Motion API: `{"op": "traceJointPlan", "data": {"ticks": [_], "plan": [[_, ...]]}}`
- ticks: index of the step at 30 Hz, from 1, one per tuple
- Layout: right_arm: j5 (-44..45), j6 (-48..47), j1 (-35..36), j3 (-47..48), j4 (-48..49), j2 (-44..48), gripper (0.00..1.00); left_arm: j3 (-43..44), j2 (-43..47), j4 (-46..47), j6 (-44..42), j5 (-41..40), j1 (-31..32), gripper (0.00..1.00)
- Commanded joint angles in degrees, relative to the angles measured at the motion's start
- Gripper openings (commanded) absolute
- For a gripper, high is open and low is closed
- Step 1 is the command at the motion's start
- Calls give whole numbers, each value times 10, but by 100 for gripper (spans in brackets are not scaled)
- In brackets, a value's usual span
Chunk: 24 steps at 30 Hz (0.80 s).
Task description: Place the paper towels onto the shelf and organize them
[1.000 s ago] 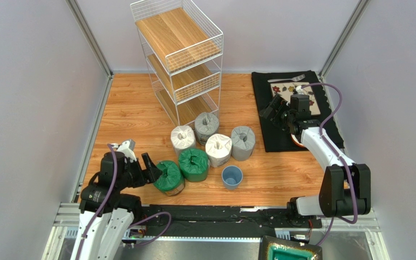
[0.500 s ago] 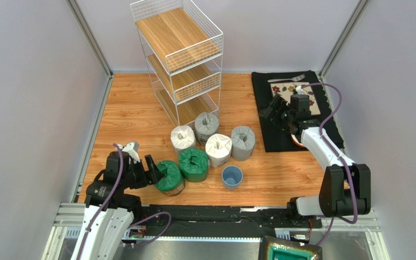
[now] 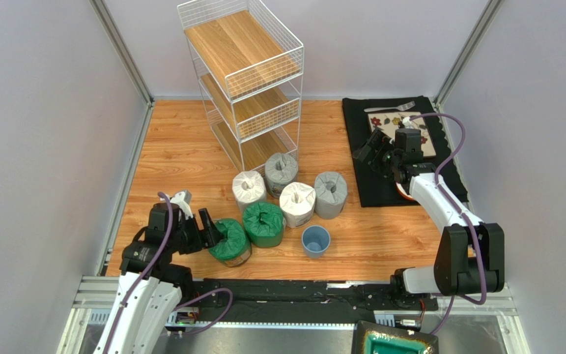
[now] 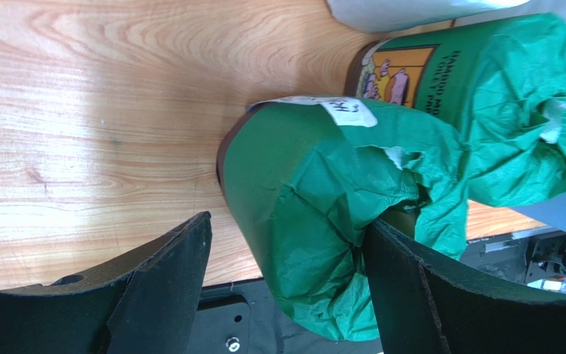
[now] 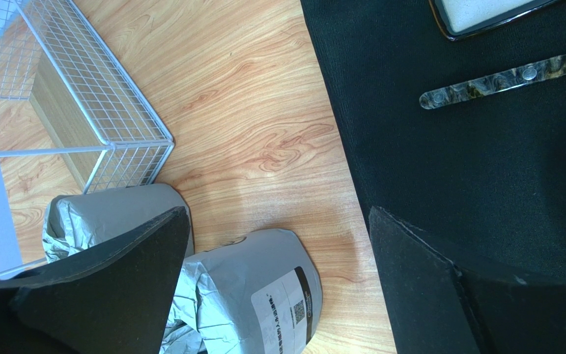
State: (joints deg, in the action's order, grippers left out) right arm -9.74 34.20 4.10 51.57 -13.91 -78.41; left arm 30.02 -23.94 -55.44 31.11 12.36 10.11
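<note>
My left claw (image 3: 211,233) sits at the near green roll (image 3: 231,240); my right claw (image 3: 367,152) hangs over the mat (image 3: 371,190).

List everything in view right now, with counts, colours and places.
green rolls: 2, green, near left of the cluster, side by side
white rolls: 2, white, middle of the cluster
grey rolls: 2, grey, one at the shelf's foot, one nearer the mat
cup: 1, blue, upright, near side of the cluster
shelf: 1, white wire with three wooden tiers, far centre, no rolls on it
mat: 1, black, far right
plate: 1, floral, on the mat
fork: 1, silver, on the mat beyond the plate
table: 1, wooden
left end effector: 1, black, open, straddling the nearer green roll
right end effector: 1, black, open, empty, over the mat's left edge
</note>
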Motion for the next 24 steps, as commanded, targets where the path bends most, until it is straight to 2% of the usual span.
{"op": "traceJointPlan", "data": {"ticks": [1, 6, 12, 19, 24], "plan": [[-1, -5, 3, 15, 4, 0, 96, -5, -8, 22, -9, -7, 1, 81], [-3, -4, 4, 16, 5, -3, 95, -10, -22, 35, -11, -7, 1, 75], [-1, -4, 4, 16, 3, -8, 95, -5, -36, 45, -19, 4, 1, 62], [-2, 0, 4, 18, 1, -12, 95, 1, -48, 50, -29, 26, 1, 38], [-3, 2, 3, 22, -3, -10, 95, 25, -47, 62, -22, 34, 1, 37]]}}
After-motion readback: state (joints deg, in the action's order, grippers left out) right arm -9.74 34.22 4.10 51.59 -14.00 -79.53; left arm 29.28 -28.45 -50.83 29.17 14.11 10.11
